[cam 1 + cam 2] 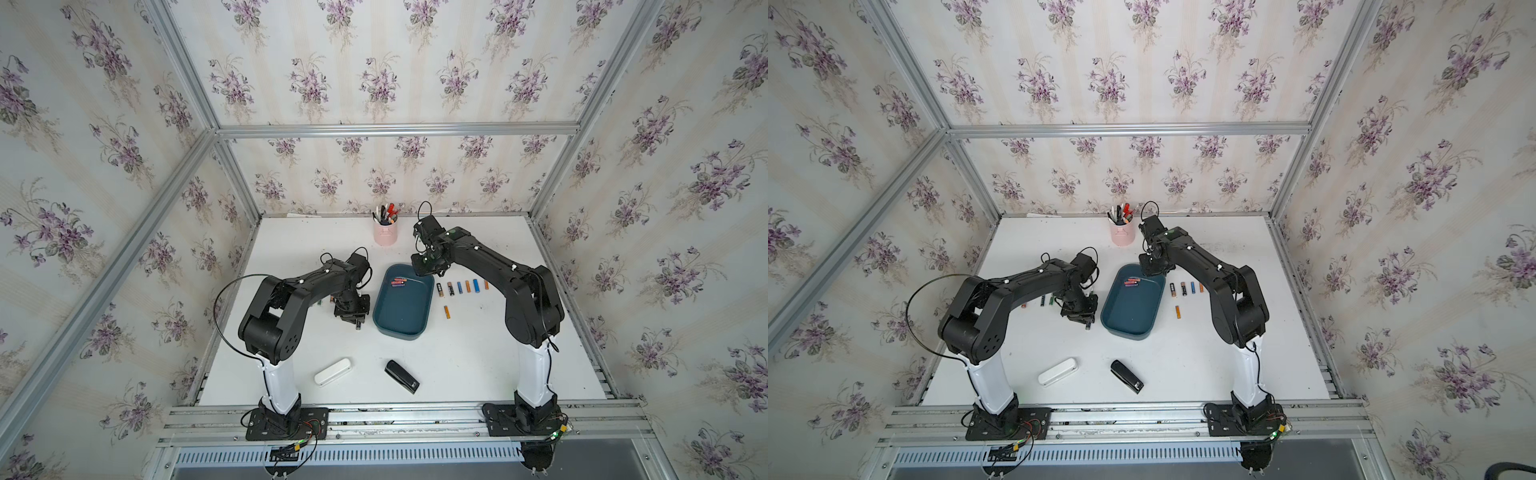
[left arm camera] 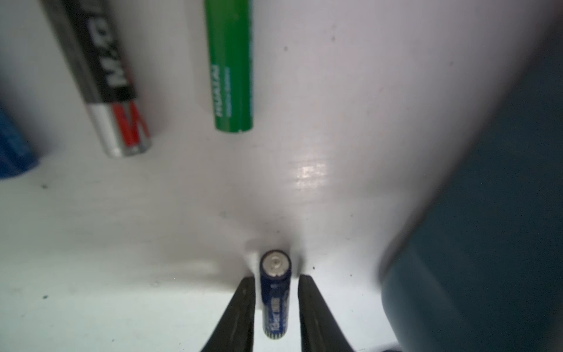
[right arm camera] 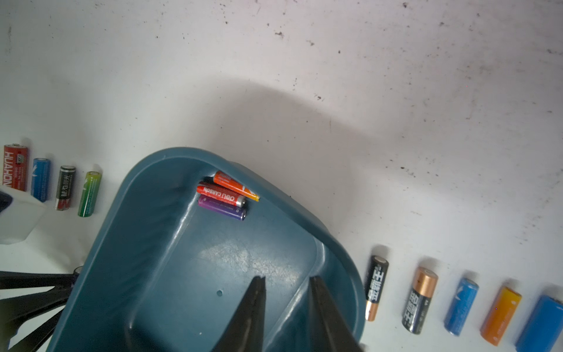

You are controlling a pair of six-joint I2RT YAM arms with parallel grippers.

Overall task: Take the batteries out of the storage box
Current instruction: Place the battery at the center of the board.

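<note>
With the dial laid over a top view and centred on the teal storage box [image 1: 401, 320], which is seen lidless in the middle of the white table [image 1: 457, 365], most cells are found outside it. A row of 6 batteries [image 1: 460, 287] is laid side by side at 3 o'clock, a lone orange battery [image 1: 446, 311] at 4 o'clock, and a row of more batteries [image 3: 65, 187] at 9 o'clock, partly hidden under the left arm. The even spacing is judged to keep each cell clear of its neighbour. Inside the box only 3 are seen, pressed together against the wall at 12 o'clock: an orange battery [image 3: 236, 189], a red battery [image 3: 221, 195] and a purple battery [image 3: 221, 208]. The left gripper [image 2: 275, 280] is lowered to the table at 8 o'clock, just beside the box wall. Its fingers are parted around a dark blue battery [image 2: 275, 304], with a thin gap shown on each side, so the cell is judged to be set down rather than gripped. The right gripper [image 3: 287, 279] is held over the box at 1 o'clock, its fingers slightly apart and empty, and is pointed toward the 3 cells, presumably so that one can be picked. A pink pen cup [image 1: 385, 233] is seen well apart at 12 o'clock.
</note>
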